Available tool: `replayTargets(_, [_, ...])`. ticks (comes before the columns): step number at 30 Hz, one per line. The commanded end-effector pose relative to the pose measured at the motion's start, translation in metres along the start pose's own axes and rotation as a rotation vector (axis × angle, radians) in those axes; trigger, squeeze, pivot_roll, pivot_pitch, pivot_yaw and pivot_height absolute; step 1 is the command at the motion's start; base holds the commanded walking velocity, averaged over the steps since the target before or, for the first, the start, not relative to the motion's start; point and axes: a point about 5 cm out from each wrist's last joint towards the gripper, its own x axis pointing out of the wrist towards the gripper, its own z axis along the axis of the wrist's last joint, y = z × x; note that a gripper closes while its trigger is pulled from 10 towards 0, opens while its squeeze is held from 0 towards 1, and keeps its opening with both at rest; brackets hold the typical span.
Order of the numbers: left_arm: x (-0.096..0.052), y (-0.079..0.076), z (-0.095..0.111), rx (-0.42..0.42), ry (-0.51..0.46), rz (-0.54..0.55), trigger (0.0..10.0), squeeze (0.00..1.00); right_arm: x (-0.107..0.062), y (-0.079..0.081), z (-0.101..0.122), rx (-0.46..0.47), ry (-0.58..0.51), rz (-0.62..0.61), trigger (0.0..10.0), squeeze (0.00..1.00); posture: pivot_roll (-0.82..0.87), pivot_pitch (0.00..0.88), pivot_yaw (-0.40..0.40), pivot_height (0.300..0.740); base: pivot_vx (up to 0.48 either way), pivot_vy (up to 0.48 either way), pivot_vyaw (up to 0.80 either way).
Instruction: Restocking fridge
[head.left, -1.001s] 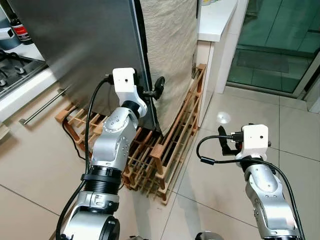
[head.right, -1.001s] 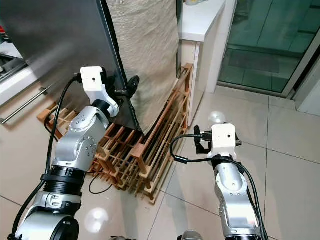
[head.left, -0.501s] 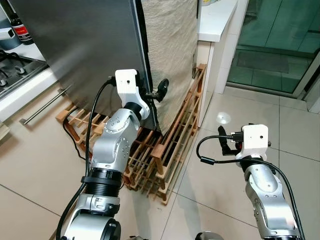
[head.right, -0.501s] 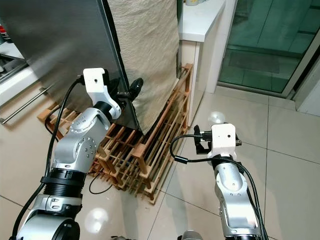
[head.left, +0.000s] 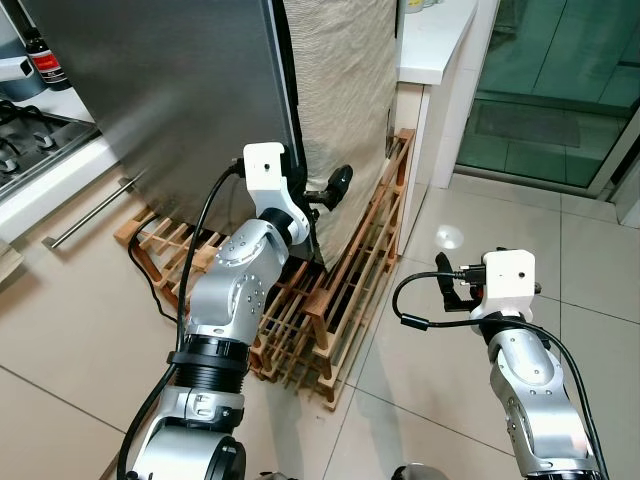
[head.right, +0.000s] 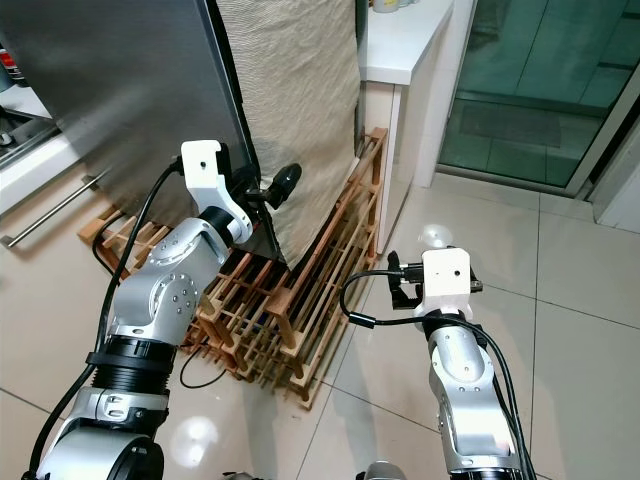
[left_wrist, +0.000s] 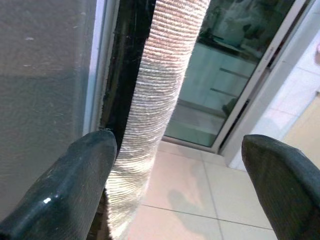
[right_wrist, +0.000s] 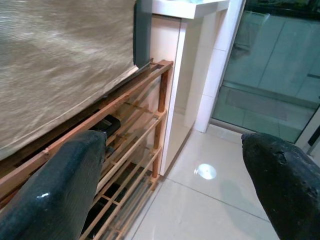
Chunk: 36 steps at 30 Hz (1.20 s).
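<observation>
Robot arms: left raised forward, right held low.
The left arm (head.left: 232, 310) is bent upward at the elbow, its white wrist housing uppermost; the left gripper (head.left: 322, 193) points forward and rightward, its two black fingers (left_wrist: 65, 187) spread well apart. The right arm (head.left: 535, 405) rises from below with the forearm near vertical, its right gripper (head.left: 449, 283) pointing forward beside the white wrist housing, fingers (right_wrist: 55, 192) likewise parted wide. A black cable loops at each wrist.

The left gripper (head.left: 322, 190) has travelled rightward along the fridge door's edge (head.left: 283, 90) over the past second, its spread fingers now reaching across the beige textured fridge side (head.left: 340, 90), with one fingertip (left_wrist: 75, 185) against the dark door seal (left_wrist: 125, 60).
</observation>
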Motion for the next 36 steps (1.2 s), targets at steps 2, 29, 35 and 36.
replayTargets(2, [0.004,0.006,0.012,0.036,-0.043,0.054,10.0,0.0,0.002,0.002,0.003,-0.011,-0.02,0.01,10.0,0.0,-0.21,0.0,0.132,0.74,0.0,0.0,0.0])
replayTargets(29, [0.01,-0.016,0.021,0.023,-0.112,-0.037,10.0,0.0,0.0,0.0,0.002,-0.011,-0.014,-0.002,10.0,0.0,-0.22,0.0,0.134,0.74,0.0,0.0,0.0])
replayTargets(35, [0.013,-0.024,0.02,0.023,-0.108,-0.052,10.0,0.0,-0.001,0.002,0.001,-0.01,-0.011,0.004,10.0,0.0,-0.21,0.0,0.132,0.74,0.0,0.0,0.0])
replayTargets(36, [0.013,-0.024,0.019,0.02,-0.104,-0.05,10.0,0.0,0.0,0.002,0.001,-0.01,-0.011,0.004,10.0,0.0,-0.21,0.0,0.133,0.74,0.0,0.0,0.0])
